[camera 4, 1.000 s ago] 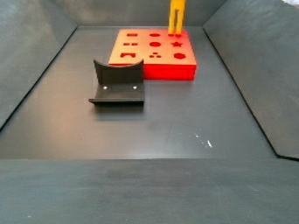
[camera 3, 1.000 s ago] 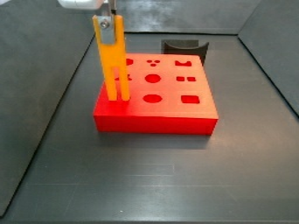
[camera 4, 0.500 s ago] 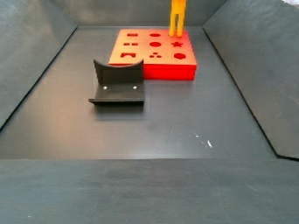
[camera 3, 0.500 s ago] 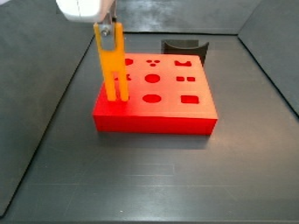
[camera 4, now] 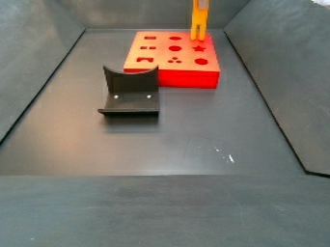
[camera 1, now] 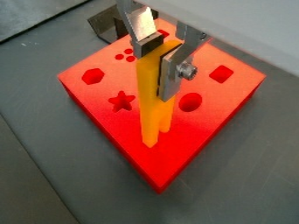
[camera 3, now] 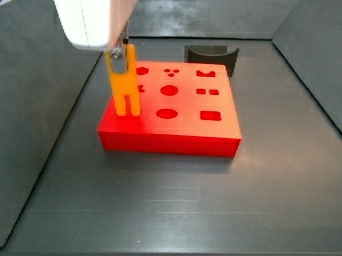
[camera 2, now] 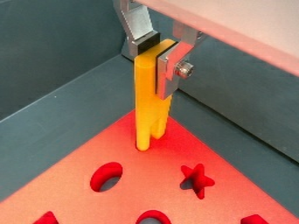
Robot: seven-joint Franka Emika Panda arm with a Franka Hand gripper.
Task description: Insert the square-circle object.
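Here the square-circle object [camera 1: 153, 92] hangs upright from the gripper [camera 1: 163, 54], its long axis running straight down from the fingers toward the red block [camera 1: 222, 92] directly beneath. The gripper is clamped on the bar's upper end, the silver plates pressed against its two sides in both wrist views, with no gap showing. The forked end points down, away from the gripper; in a wrist view the two prongs [camera 2: 149, 133] reach to the block's top face near one corner. In a side view the bar [camera 3: 124, 85] stands at the block's corner nearest the enclosure's side wall, prongs low against the red surface.

Whether the prongs have entered their holes or merely rest at the surface cannot be told: the bar itself covers the spot below it, and no matching openings are visible under the tips. The coming move appears to turn on that vertical line from gripper through bar to block, so any sideways offset at the prongs would matter most.

Beyond the bar, other openings show on the block, among them a star hole [camera 2: 197, 178] and a round hole [camera 1: 190, 102], both apart from the prongs. In the side view from the far end, only the bar's lower part [camera 4: 199, 22] shows, the gripper being cut off by the frame edge. The fixture [camera 4: 129, 93] stands well away from the gripper on the floor.
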